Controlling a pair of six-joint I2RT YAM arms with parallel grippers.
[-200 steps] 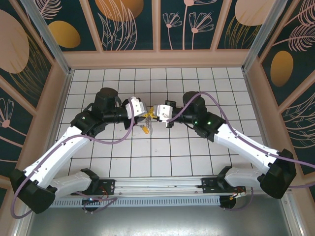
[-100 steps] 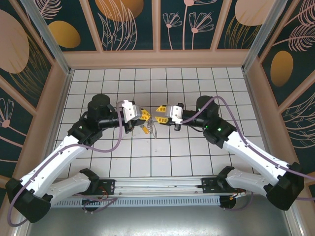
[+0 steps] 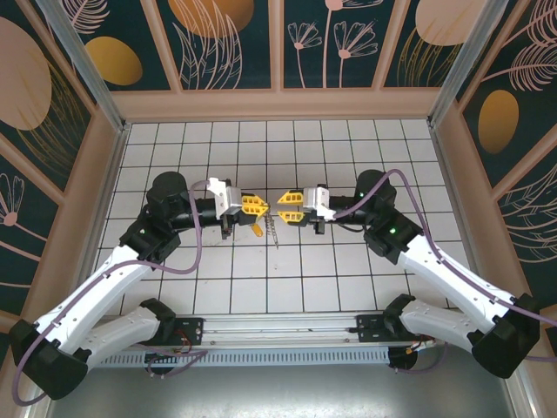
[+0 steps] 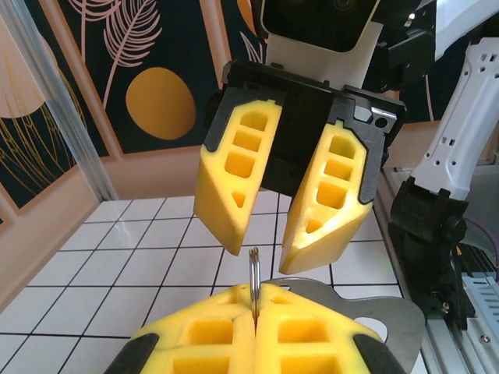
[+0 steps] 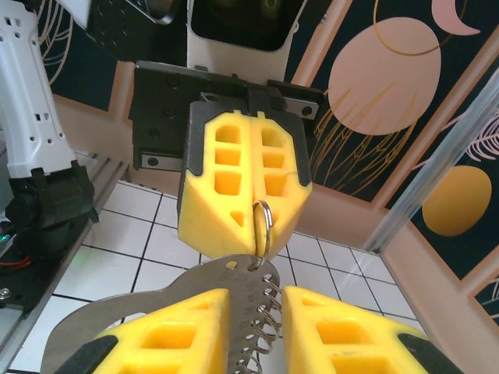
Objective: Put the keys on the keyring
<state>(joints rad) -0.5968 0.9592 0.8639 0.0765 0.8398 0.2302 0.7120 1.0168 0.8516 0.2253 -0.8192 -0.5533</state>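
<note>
My left gripper (image 3: 255,206) is shut on the keyring (image 4: 254,271), a thin silvery ring that stands edge-on out of its yellow fingertips. In the right wrist view the keyring (image 5: 263,222) carries a flat grey metal tag (image 5: 204,287) and a wire coil (image 5: 269,315). They hang down in front of my right gripper (image 5: 256,312), which is open; whether its fingers touch them is unclear. The right gripper (image 3: 288,205) faces the left one a short way apart. A small yellow-headed key (image 3: 258,231) and silvery bits (image 3: 272,232) dangle below the left gripper.
The white tiled floor (image 3: 348,279) lies beneath both arms. Tan walls with dark patterned panels (image 3: 278,96) close off the back and sides. A metal rail (image 3: 278,326) with the arm bases runs along the near edge.
The right gripper has opened and drawn back to the right. The left gripper, still shut on the ring, has shifted left and slightly nearer. The two grippers, close together before, now stand apart.
</note>
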